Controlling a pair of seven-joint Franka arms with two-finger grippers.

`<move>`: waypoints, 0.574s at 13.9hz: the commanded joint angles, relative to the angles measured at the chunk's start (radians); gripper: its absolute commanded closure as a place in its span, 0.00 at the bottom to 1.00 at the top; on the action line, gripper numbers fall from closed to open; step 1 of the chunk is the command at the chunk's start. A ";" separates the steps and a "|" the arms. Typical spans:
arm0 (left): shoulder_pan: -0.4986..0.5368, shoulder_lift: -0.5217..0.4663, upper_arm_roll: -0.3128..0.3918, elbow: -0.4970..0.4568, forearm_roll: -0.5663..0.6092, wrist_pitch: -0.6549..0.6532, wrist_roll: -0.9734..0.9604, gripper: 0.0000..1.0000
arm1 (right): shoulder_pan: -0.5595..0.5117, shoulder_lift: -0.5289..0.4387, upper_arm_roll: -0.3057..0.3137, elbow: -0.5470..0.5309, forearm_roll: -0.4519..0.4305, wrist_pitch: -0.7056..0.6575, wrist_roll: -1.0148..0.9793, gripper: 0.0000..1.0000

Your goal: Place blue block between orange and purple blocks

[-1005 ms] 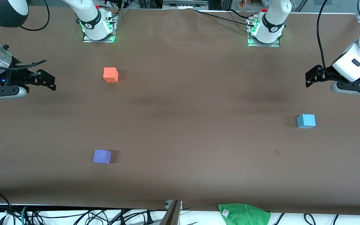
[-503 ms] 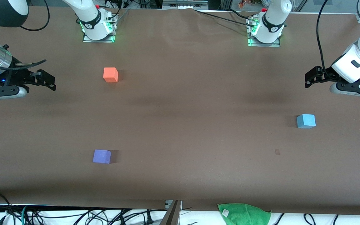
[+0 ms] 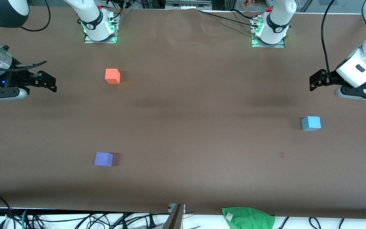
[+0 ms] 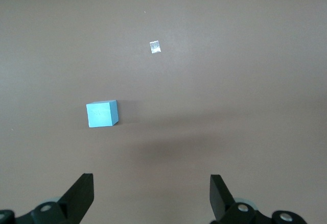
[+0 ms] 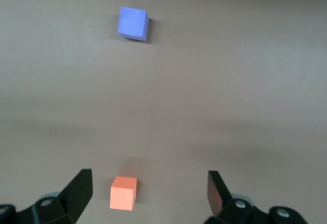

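Note:
The blue block (image 3: 311,123) sits on the brown table toward the left arm's end. It also shows in the left wrist view (image 4: 102,114). The orange block (image 3: 112,76) and the purple block (image 3: 103,159) sit toward the right arm's end, the purple one nearer to the front camera. Both show in the right wrist view, orange (image 5: 123,193) and purple (image 5: 133,23). My left gripper (image 3: 312,82) hovers open and empty above the table beside the blue block (image 4: 152,183). My right gripper (image 3: 53,86) hovers open and empty at the right arm's end (image 5: 149,180).
A green cloth (image 3: 248,218) lies at the table's edge nearest the front camera. A small tape patch (image 3: 281,155) is stuck to the table near the blue block and shows in the left wrist view (image 4: 155,46). The arm bases (image 3: 99,28) stand at the back edge.
My left arm's hand has shifted slightly. The right arm and all three blocks have not moved.

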 commanded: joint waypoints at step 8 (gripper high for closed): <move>0.004 0.073 0.000 0.064 -0.031 -0.019 0.004 0.00 | -0.011 -0.015 0.008 -0.013 0.001 0.001 -0.016 0.01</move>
